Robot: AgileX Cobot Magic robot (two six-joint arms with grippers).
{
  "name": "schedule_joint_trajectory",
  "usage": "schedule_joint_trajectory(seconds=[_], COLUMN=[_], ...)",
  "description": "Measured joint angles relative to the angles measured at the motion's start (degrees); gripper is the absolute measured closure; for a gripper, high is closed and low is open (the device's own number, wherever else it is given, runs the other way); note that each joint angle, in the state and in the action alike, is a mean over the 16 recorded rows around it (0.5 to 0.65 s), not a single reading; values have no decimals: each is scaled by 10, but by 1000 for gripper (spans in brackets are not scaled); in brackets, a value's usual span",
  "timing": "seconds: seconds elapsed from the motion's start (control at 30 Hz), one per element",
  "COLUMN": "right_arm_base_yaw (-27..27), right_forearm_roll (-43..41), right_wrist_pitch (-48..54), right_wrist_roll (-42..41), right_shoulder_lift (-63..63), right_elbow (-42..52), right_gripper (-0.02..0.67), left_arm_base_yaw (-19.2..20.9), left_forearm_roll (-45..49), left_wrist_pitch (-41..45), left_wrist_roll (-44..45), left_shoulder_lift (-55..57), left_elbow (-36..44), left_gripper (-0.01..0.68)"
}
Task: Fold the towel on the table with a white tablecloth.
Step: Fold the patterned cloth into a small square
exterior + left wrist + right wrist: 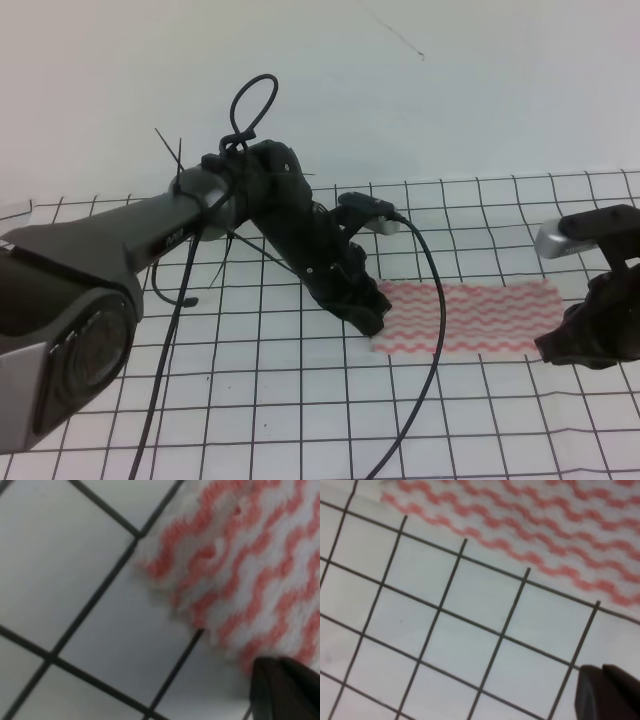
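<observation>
Left pincer [368,318] sits low at towel's [470,315] nine o'clock end, right pincer [578,345] at three; jaw states indeterminable. Grasping stage; next, pinching corners.

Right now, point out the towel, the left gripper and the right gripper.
towel [480,315]: exterior high view, middle of the striped cloth.
left gripper [368,318]: exterior high view, at its fingers.
right gripper [560,348]: exterior high view, at its fingers.

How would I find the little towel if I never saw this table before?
Look at the big table under the white tablecloth with thin black squares. Toward the right side, between the left claw and the right claw, a small flat rectangle lies spread out: the towel. It is the only thing with pink-red wavy stripes; everything around it is plain white grid.
</observation>
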Motion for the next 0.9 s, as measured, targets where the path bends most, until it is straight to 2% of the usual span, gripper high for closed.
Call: schedule_joint_trajectory(seconds=[0.23,0.9], right_arm_base_yaw=[0,0], right_forearm_roll=[-5,-9], right_wrist_pitch=[-7,-10], right_wrist_roll=[8,45], right_shoulder_lift=[0,0], right_elbow=[0,0], right_gripper=[649,649], left_arm_base_yaw=[-1,-32], left_forearm_roll=[3,25], left_wrist_pitch=[33,8], left_wrist_roll=[1,13], left_shoulder_lift=[-12,1], left_elbow=[-3,-3], left_gripper=[673,673])
